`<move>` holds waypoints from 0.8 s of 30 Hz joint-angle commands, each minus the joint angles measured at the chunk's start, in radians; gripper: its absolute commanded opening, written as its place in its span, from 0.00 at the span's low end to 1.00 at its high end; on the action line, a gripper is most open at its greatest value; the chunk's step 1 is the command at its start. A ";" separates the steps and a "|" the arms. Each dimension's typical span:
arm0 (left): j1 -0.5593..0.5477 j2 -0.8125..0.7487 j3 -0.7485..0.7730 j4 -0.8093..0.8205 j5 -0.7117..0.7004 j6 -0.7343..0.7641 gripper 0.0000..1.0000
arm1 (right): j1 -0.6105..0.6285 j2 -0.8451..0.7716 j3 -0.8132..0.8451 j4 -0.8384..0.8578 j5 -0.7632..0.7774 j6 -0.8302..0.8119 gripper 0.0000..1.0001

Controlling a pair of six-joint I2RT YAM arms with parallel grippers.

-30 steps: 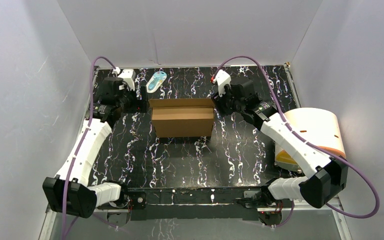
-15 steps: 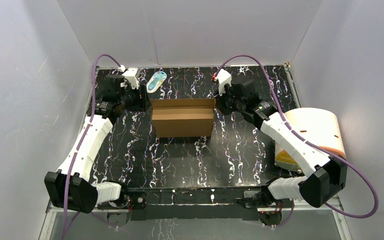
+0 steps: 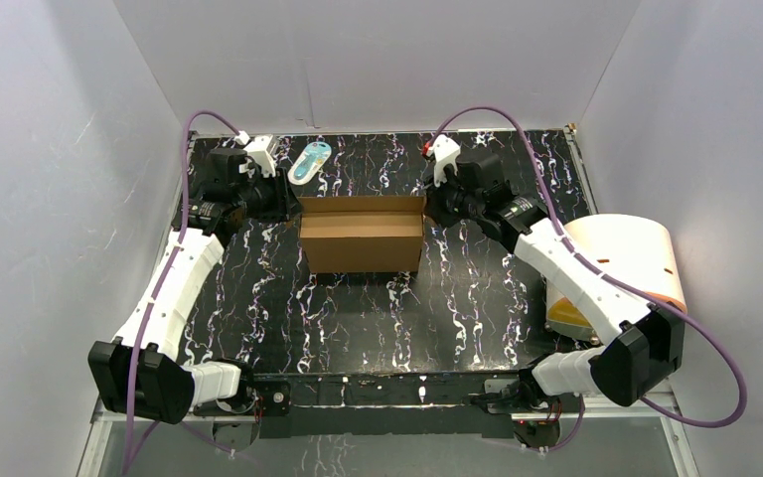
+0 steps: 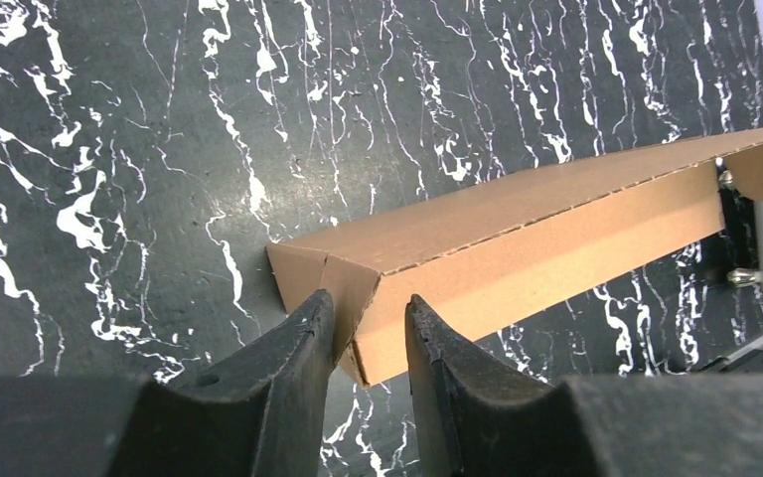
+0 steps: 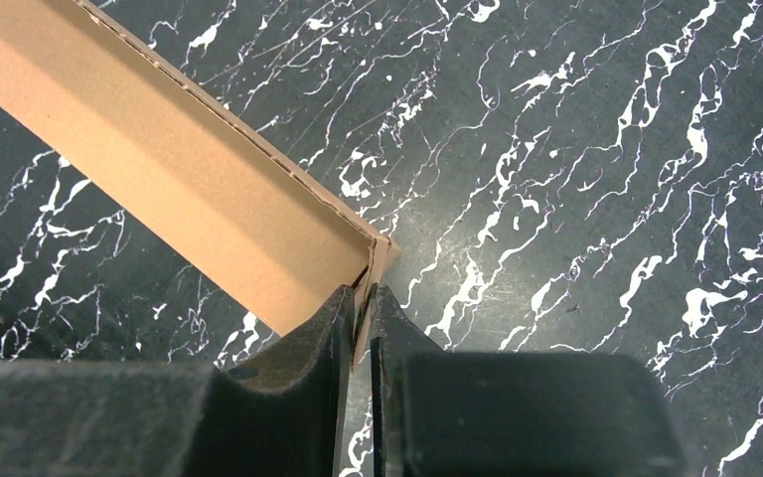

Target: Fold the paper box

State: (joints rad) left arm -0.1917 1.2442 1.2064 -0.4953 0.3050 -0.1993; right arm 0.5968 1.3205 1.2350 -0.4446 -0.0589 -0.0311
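Right claw (image 5: 360, 293) is nearly closed, pinching the thin cardboard edge at the right end of the paper box (image 3: 363, 238). Over on the other side, the left claw (image 4: 368, 303) stands partly open. Its fingers (image 4: 308, 338) sit either side of the box's left end corner, and I see no firm pinch there.

The box sits on the black marbled desk (image 3: 358, 318), in the middle toward the far side. It lies between the two claws, top open and one long brown side facing the arm bases.

A small white-and-blue oval item (image 3: 310, 162) lies by the far edge, just behind the left claw and close to the box's back left corner, though apart from it. A cream cylinder with an orange base (image 3: 626, 263) lies on its side at the desk's right edge, beside the right arm and well apart from the box. Purple cables (image 3: 487, 114) arch over both wrists. White walls close in the desk on three sides.
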 commanded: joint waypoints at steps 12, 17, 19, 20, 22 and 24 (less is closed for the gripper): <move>0.003 -0.020 -0.003 -0.034 0.066 -0.201 0.28 | 0.000 0.028 0.105 0.010 0.006 0.216 0.20; 0.003 -0.018 -0.013 -0.028 0.068 -0.213 0.27 | 0.000 0.037 0.116 0.005 0.029 0.282 0.21; 0.002 -0.018 -0.015 -0.028 0.070 -0.213 0.27 | 0.000 0.043 0.121 -0.001 0.043 0.302 0.22; 0.002 -0.018 -0.018 -0.028 0.069 -0.213 0.27 | -0.001 0.047 0.121 -0.001 0.046 0.315 0.23; 0.001 -0.020 -0.019 -0.029 0.066 -0.213 0.26 | -0.001 0.051 0.119 0.001 0.047 0.329 0.23; 0.002 -0.022 -0.021 -0.028 0.062 -0.213 0.26 | 0.000 0.052 0.118 0.003 0.049 0.349 0.22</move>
State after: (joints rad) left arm -0.1905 1.2442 1.1954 -0.5060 0.3271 -0.3973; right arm 0.5957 1.3750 1.3003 -0.4740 -0.0151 0.2501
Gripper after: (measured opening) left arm 0.268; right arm 0.226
